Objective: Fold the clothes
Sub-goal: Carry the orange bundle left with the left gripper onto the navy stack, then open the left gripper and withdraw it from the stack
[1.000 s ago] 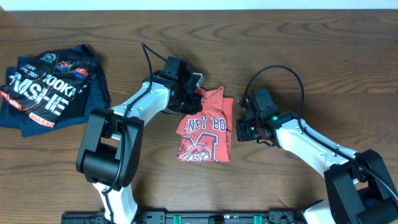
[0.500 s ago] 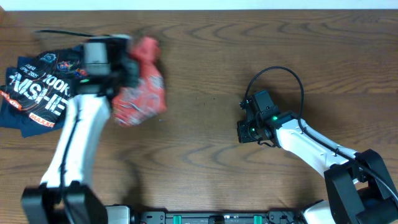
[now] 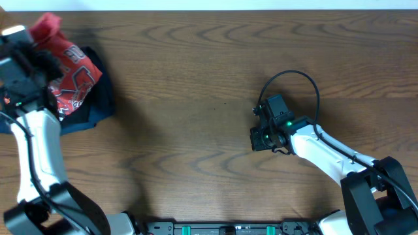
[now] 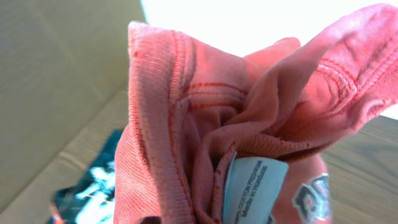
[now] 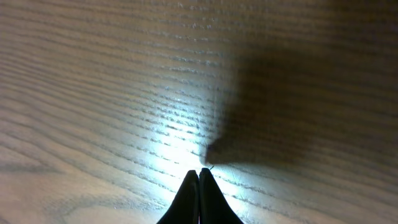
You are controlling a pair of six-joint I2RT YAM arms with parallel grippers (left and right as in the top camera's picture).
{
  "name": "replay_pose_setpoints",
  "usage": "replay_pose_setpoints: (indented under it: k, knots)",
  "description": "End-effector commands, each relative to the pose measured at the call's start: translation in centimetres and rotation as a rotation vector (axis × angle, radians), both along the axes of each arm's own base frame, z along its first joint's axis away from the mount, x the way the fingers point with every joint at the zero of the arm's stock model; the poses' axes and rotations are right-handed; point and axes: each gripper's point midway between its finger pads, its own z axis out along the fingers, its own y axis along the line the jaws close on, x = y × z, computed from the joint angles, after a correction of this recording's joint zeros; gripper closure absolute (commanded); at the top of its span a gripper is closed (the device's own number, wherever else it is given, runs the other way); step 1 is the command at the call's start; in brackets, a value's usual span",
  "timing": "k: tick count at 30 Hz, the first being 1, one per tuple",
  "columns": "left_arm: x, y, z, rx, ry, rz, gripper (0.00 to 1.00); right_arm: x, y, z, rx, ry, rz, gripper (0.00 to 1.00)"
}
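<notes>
Overhead view of a dark wood-grain desk (image 3: 183, 78) with two robot arms. At the far 10 o'clock corner, the left pincer (image 3: 39, 60) holds a coral-red T-shirt (image 3: 68, 72) bunched up. The shirt's white-and-dark lettered print faces up and to the right. The pincer's fingers are buried in the cloth, so how wide they are cannot be told, only that the shirt is gripped. The shirt overlaps a dark navy garment (image 3: 95, 104) lying on the desk beneath it, part of which shows at the shirt's 5 o'clock side.

The left wrist view is filled by gathered folds of the red shirt (image 4: 186, 124), with a stitched hem and a pale care label (image 4: 252, 186) at 6 o'clock. A patch of the dark garment with light lettering (image 4: 87, 186) shows at 8 o'clock.

The right pincer (image 3: 257, 138) sits low over bare desk just right of centre, at about 4 o'clock, well apart from the shirt. A black cable (image 3: 307, 81) loops above its arm. In the right wrist view its two dark fingertips (image 5: 199, 173) are pressed together, holding nothing, over bright-lit wood.
</notes>
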Motion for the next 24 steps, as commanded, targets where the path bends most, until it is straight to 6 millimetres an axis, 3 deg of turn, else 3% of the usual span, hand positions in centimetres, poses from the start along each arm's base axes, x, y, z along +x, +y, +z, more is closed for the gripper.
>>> replay_pose_setpoints:
  k: [1, 2, 3, 5, 6, 7, 10, 12, 15, 19, 21, 24]
  knots:
    - [-0.6, 3.9, -0.4, 0.021, -0.012, 0.075, 0.94, -0.1, -0.4, -0.2, -0.009, 0.013, -0.017, 0.99]
    - [-0.8, 4.8, -0.9, 0.019, -0.008, 0.091, 0.93, -0.1, -0.4, -0.2, -0.009, 0.013, -0.017, 0.99]
    - [-1.0, 5.5, -1.4, 0.016, -0.002, 0.106, 0.78, 0.0, -0.4, -0.2, -0.009, 0.012, -0.017, 0.99]
    - [-1.5, 6.9, -2.5, 0.001, 0.013, 0.136, 0.43, 0.0, -0.4, -0.2, -0.008, 0.012, -0.017, 0.98]
    - [-1.8, 7.5, -3.1, -0.016, 0.016, 0.155, 0.12, 0.0, -0.3, -0.2, -0.008, 0.012, -0.017, 0.98]
    - [-2.2, 8.2, -3.6, -0.038, 0.014, 0.180, 0.02, -0.1, -0.3, -0.2, -0.005, 0.014, -0.016, 0.98]
    - [-3.4, 9.8, -4.1, -0.126, -0.032, 0.268, 0.02, -0.1, -0.3, -0.2, -0.005, 0.014, -0.016, 0.96]
    - [-3.4, 9.9, -3.8, -0.150, -0.053, 0.256, 0.02, 0.0, -0.3, -0.2, -0.003, 0.010, -0.017, 0.94]
    - [-2.9, 8.9, -2.9, -0.167, -0.080, 0.197, 0.02, 0.1, -0.2, -0.1, -0.001, 0.006, -0.016, 0.89]
    - [-0.9, 5.0, -1.2, -0.207, -0.123, 0.034, 0.02, 0.5, 0.0, 0.0, 0.005, -0.007, -0.016, 0.84]
    - [0.2, 2.5, -0.5, -0.218, -0.130, -0.033, 0.02, 0.9, 0.1, 0.2, 0.013, -0.024, -0.016, 0.68]
    - [1.8, -2.2, -0.5, -0.237, -0.097, -0.126, 0.02, 2.1, 0.4, 1.1, 0.032, -0.065, -0.025, 0.16]
